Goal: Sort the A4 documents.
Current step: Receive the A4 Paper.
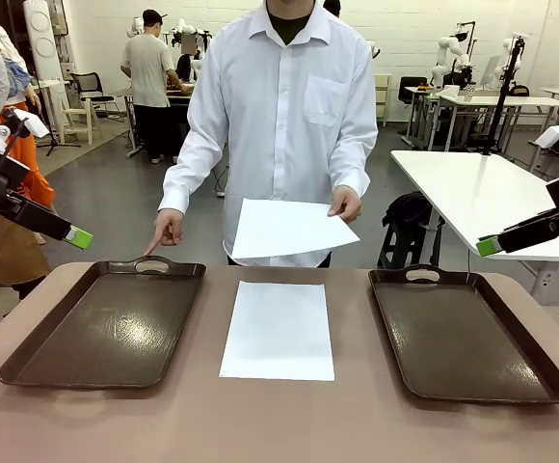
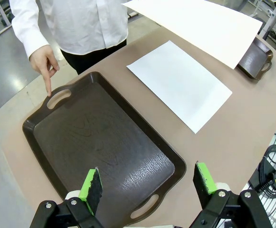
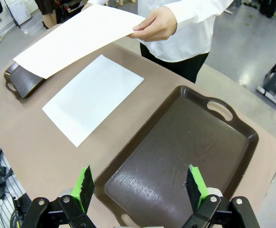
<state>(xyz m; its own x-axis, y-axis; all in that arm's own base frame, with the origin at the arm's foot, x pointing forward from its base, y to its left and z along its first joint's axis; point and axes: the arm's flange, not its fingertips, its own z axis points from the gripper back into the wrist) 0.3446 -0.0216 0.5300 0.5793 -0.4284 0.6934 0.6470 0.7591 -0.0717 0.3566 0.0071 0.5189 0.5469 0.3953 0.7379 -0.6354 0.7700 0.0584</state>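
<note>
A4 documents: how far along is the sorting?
Done: nothing; the dark brown handled left tray and right tray are bare. In hand: a person holds one white paper sheet, pointing at the left tray; left gripper and right gripper open. Left: that sheet and the second white sheet on the tan table.

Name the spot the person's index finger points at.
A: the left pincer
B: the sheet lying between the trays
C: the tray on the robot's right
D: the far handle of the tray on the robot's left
D: the pointing hand has its index finger down at the far handle of the left tray, while the other hand holds a sheet.
</note>
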